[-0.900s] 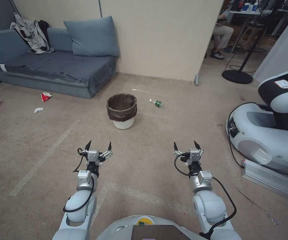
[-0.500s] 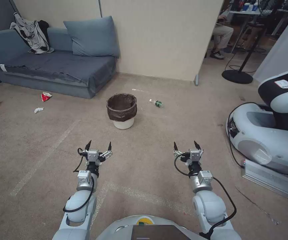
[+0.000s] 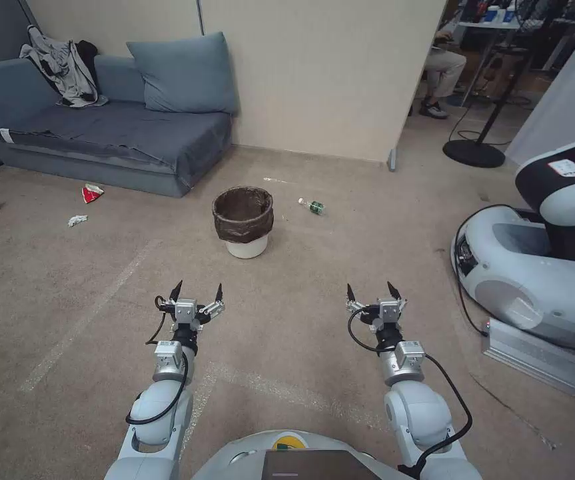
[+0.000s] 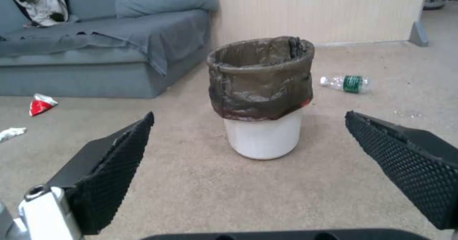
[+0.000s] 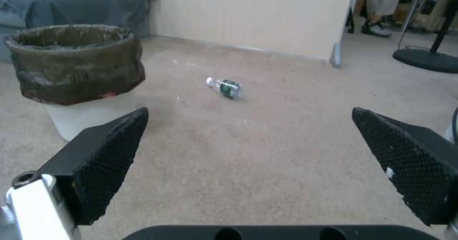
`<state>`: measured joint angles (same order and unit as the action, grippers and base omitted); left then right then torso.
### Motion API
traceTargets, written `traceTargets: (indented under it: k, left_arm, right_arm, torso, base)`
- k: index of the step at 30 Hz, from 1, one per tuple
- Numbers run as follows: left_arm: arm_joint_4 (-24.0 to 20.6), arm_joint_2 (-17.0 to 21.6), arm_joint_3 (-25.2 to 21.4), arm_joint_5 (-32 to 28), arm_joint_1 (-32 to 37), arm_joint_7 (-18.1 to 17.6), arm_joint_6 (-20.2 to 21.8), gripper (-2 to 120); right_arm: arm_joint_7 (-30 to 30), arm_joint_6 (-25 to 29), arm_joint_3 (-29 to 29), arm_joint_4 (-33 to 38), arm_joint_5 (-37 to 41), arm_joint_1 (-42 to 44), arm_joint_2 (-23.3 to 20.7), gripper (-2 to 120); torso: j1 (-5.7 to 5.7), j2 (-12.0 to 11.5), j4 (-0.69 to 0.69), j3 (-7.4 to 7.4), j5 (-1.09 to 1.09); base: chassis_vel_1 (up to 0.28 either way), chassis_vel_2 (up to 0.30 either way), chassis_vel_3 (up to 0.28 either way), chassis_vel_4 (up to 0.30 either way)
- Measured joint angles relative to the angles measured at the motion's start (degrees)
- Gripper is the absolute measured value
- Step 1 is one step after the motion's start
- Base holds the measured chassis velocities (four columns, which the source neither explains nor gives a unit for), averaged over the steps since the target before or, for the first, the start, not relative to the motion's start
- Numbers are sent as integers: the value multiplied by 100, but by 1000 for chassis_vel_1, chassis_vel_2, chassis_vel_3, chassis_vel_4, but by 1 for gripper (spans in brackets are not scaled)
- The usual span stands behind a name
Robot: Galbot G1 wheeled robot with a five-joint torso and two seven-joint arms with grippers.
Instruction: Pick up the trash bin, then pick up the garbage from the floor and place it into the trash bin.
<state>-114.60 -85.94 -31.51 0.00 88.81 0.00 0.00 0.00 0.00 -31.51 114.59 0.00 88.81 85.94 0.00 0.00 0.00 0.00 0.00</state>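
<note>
Unchanged from the earlier frames. Left gripper (image 3: 197, 291) and right gripper (image 3: 370, 291) still held out over the carpet, fingers spread, empty. Trash bin (image 3: 243, 221) upright ahead, near the sofa (image 3: 100, 133); red cups (image 3: 91, 193) farther left.

the trash bin (image 5: 76, 72) is getting cut off at the right wrist view's edge, its liner is hiding the inside, and the bottle (image 3: 312, 206) label is looking too small to read.
</note>
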Motion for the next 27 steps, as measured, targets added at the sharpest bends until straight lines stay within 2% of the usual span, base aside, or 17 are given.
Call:
traceTargets:
  k: [11,15,16,18,21,22,24,26,27]
  left_arm:
    - [-80,26,-34,-12,5,-27,73,100]
    - [-892,309,-396,-148,34,-349,735,100]
    - [-892,309,-396,-148,34,-349,735,100]
    - [-1447,497,-637,-246,53,-564,1182,100]
    - [-1653,616,-754,-282,184,-593,1314,100]
    - [-1679,644,-792,-292,282,-582,1336,100]
    - [-1702,659,-825,-297,346,-570,1338,100]
    - [-1705,663,-862,-302,439,-558,1325,100]
    - [-1694,662,-870,-302,463,-558,1309,100]
  right_arm:
    - [9,-31,-58,83,0,4,39,100]
    - [189,-346,-600,929,0,29,405,100]
    - [189,-346,-600,929,0,29,405,100]
    - [292,-504,-892,1385,-2,39,594,100]
    - [308,-555,-941,1455,-3,47,635,100]
    - [309,-558,-947,1463,-4,47,636,100]
    - [310,-559,-948,1464,-5,47,639,100]
    - [269,-582,-946,1461,8,146,636,100]
    - [250,-602,-946,1449,19,216,637,100]
  torso:
    - [0,0,1,0,0]
    - [0,0,0,0,-1]
    - [0,0,0,0,-1]
    - [0,0,-2,0,-3]
    - [0,1,-3,0,3]
    - [0,0,4,0,-2]
    - [0,0,1,0,-2]
    - [0,0,4,0,-2]
    - [0,0,-1,0,-3]
  base:
    - [0,0,0,0]
    - [0,0,0,0]
    - [0,0,0,0]
    - [0,0,0,0]
    - [0,0,0,0]
    - [0,0,0,0]
    - [0,0,0,0]
    - [0,0,0,0]
    - [0,0,0,0]
